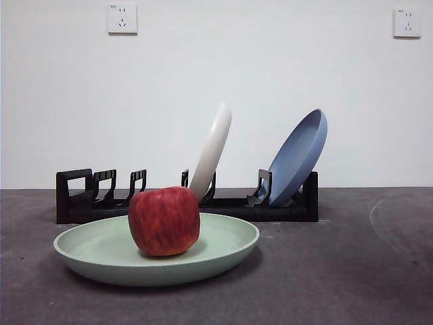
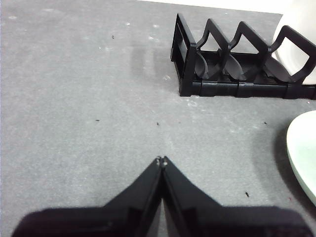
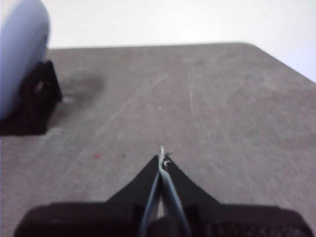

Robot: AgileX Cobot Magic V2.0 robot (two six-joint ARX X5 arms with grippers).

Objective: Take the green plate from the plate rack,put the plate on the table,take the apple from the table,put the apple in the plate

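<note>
Low in the front view, left of centre, the green plate (image 1: 223,254) lies flat on the table (image 1: 352,271) with the apple (image 1: 164,221) standing upright in it. Behind them the plate rack (image 1: 81,196) runs across mid-frame, holding a cream-white plate (image 1: 212,150) near the centre and a blue plate (image 1: 299,156) to the right, both leaning right. Two wall sockets (image 1: 122,18) sit at the upper corners. The left gripper (image 2: 161,161) hangs over bare table with jaws pressed together, empty; the right gripper (image 3: 163,157) likewise is closed on nothing.
</note>
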